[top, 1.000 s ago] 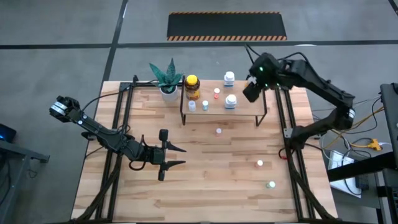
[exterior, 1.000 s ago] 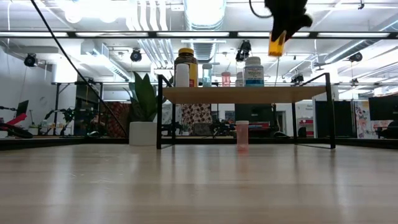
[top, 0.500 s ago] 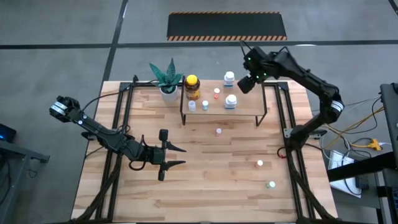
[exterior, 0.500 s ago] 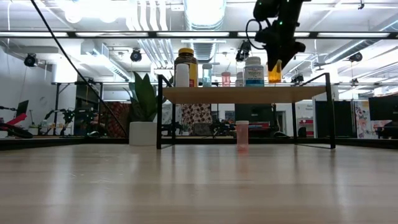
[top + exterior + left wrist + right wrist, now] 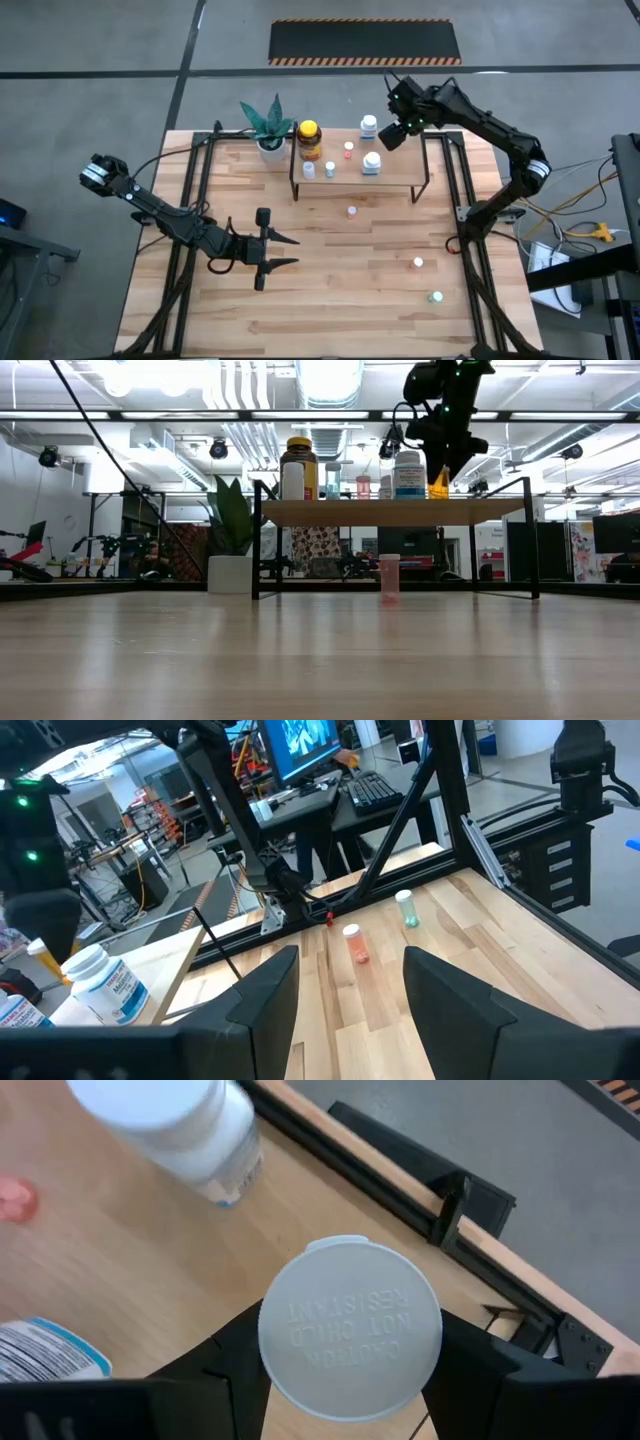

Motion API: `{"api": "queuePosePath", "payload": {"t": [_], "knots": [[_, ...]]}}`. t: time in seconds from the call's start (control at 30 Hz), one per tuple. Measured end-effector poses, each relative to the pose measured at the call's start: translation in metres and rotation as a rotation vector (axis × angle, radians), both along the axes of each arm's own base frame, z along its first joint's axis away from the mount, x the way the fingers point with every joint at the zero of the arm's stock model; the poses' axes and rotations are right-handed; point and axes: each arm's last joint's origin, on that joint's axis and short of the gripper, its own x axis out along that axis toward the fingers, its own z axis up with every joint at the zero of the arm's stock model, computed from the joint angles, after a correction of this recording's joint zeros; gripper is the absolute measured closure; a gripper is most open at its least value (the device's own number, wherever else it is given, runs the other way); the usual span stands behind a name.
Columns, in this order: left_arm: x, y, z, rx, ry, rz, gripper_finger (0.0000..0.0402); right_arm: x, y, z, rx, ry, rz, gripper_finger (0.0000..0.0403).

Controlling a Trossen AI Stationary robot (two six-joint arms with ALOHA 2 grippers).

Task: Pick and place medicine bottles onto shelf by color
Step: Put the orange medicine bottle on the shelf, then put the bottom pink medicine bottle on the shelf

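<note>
Wooden tabletop (image 5: 330, 300) in an open workshop hall, with the shelf (image 5: 400, 172) set along its far edge.

1. Held bottle (image 5: 439, 482): orange body, pale cap uppermost, upright, just above the right end of the shelf towards its far edge. Contact with the board: not determinable.
2. Right gripper (image 5: 392, 137): reaching down from above, fingers pinching the bottle on two opposite sides below the cap. Probable reason: keeps the base level for a flat set-down and the fingers clear of the neighbours.
3. Nearest neighbours on the shelf: white-capped bottle (image 5: 369, 125) at the far edge and second white bottle (image 5: 371, 162) near the front edge. Open the grip only with room on both sides.
4. Left end of the shelf: amber bottle (image 5: 309, 140) with yellow cap at the far corner, two tiny bottles (image 5: 308, 171) by the front edge. Apparently a separate colour group.
5. Not yet shelved: pink bottle (image 5: 352, 211) just in front of the shelf, orange-pink bottle (image 5: 417, 263) and green bottle (image 5: 436, 296) towards the front right corner of the tabletop.
6. Left gripper (image 5: 285, 250): fingers spread, empty, well above the middle of the tabletop, waiting.
</note>
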Motion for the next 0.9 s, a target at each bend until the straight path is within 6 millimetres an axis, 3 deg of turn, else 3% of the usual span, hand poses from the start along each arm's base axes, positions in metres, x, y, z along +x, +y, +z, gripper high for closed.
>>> {"api": "queuePosePath", "payload": {"t": [0.33,0.63,0.77,0.9], "knots": [[0.0,0.0,0.0,0.0,0.0,0.0,0.0237,-0.006,-0.001,-0.022,0.041,0.051,0.007,0.0205],[0.0,0.0,0.0,0.0,0.0,0.0,0.0237,-0.006,-0.001,-0.024,0.043,0.059,0.022,0.0141],[0.0,0.0,0.0,-0.005,-0.001,0.001,0.0237,-0.009,0.001,-0.018,0.027,0.043,0.026,0.0118],[0.0,0.0,0.004,-0.068,-0.039,0.003,0.0237,-0.018,0.015,0.003,-0.048,-0.026,0.038,0.0111]]}}
